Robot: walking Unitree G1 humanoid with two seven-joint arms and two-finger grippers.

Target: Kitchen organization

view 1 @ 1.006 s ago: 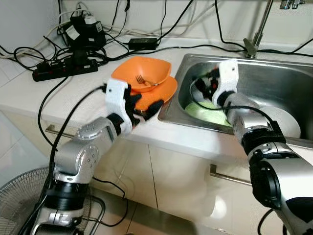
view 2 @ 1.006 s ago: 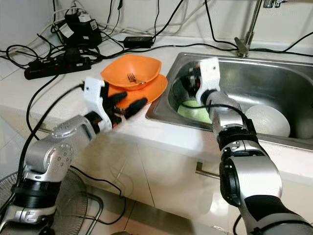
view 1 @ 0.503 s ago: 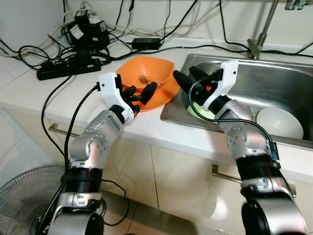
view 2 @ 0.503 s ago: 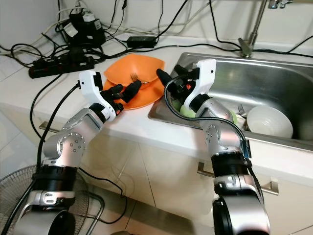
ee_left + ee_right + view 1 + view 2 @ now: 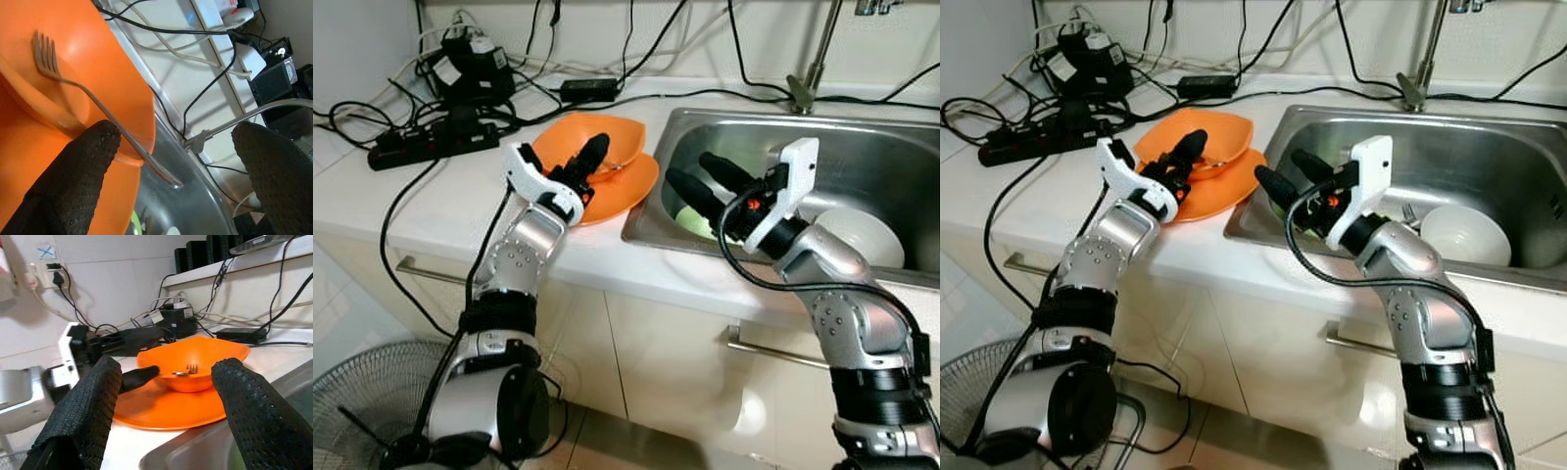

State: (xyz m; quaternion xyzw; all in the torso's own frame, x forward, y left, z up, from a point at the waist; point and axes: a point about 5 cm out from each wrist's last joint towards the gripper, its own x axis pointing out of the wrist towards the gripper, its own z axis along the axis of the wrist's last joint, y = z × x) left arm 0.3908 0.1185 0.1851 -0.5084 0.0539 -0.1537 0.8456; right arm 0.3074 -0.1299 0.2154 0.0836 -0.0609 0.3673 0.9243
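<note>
An orange bowl [image 5: 625, 137] sits on an orange plate [image 5: 628, 186] on the white counter, left of the sink. A metal fork [image 5: 73, 84] lies in the bowl, its handle sticking out over the rim. My left gripper [image 5: 589, 159] is open at the bowl's near rim, one finger above the rim and one below by the plate. My right gripper [image 5: 688, 166] hovers open over the sink's left edge, fingers pointing toward the bowl and holding nothing.
The steel sink [image 5: 644, 217] holds a green plate [image 5: 701, 221], a white bowl [image 5: 858, 231] and a fork [image 5: 1408, 211]. A faucet [image 5: 808, 69] stands behind it. A power strip [image 5: 421, 147] and tangled cables crowd the counter's back left. A fan [image 5: 362, 392] stands on the floor.
My right gripper has risen out of the sink and turned toward the orange bowl. My left gripper has moved up from the plate's near rim to the bowl's rim. The camera has shifted.
</note>
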